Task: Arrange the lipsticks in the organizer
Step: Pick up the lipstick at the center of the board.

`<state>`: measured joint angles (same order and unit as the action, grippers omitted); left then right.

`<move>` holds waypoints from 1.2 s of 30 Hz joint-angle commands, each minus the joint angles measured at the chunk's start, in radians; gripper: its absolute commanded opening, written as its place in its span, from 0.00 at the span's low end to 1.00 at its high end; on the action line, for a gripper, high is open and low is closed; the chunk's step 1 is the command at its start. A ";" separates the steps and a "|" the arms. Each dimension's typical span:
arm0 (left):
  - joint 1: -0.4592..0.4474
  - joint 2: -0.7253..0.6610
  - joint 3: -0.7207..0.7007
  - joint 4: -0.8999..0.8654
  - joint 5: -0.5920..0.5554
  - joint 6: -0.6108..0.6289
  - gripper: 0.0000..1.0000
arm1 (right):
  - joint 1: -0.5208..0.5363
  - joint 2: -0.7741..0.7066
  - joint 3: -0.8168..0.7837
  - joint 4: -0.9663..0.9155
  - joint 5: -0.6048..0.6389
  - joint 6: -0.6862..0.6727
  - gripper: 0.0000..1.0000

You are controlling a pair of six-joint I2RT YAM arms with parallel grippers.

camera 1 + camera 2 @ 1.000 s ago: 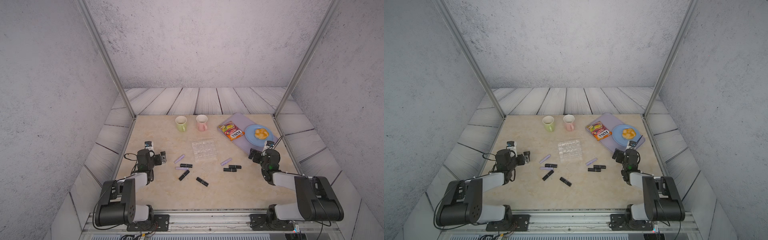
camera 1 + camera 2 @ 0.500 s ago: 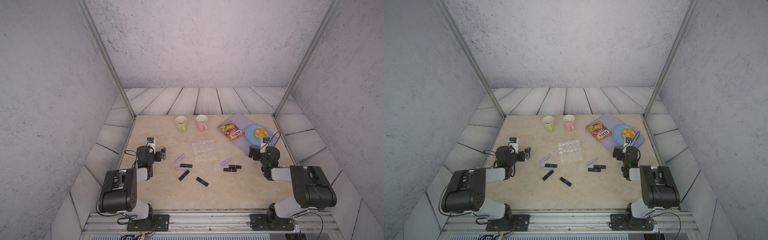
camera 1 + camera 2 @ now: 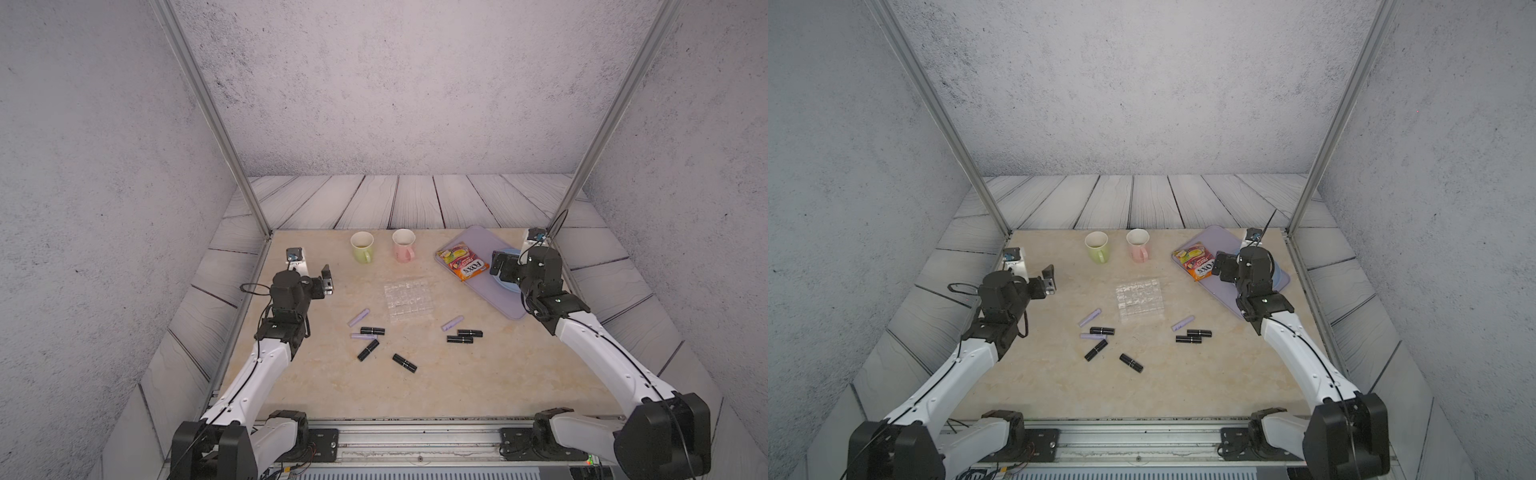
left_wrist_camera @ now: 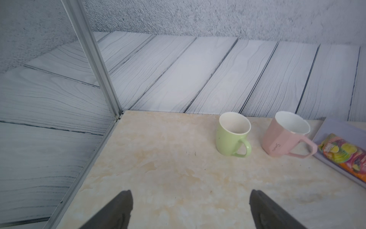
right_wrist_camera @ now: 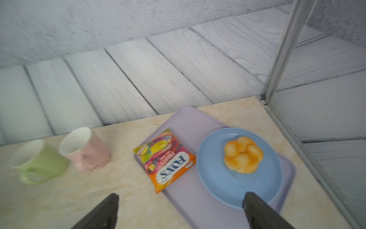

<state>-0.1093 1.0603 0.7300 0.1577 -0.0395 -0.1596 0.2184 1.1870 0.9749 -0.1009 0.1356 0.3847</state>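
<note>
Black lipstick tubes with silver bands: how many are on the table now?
5. Left-front of the clear gridded plastic organizer: three black tubes. Right-front: two more, close together. None in the organizer; none looks hidden.

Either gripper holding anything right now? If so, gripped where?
Nothing held. Left gripper and right gripper both open, empty; lipsticks lie loose on the table.

tray (image 5: pixel 186 121): lilac, on the bench (image 5: pixel 59 198);
candy bag (image 5: pixel 165 160): on tray, beside blue plate (image 5: pixel 217 178);
bun (image 5: pixel 243 154): orange, on blue plate;
mugs: pink mug (image 5: pixel 87 151) next to green mug (image 5: pixel 39 160), blurry;
right claw (image 5: pixel 180 196): jaws wide apart
</note>
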 commanded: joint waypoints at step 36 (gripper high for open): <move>-0.585 0.072 0.107 -0.468 0.001 -0.297 0.76 | 0.307 0.443 0.192 -0.568 -0.054 0.469 0.43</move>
<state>-0.6769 1.1294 0.8631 -0.3813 -0.0040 -0.4717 0.5285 1.5902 1.1400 -0.6491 0.0338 0.8234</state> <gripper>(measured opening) 0.765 0.436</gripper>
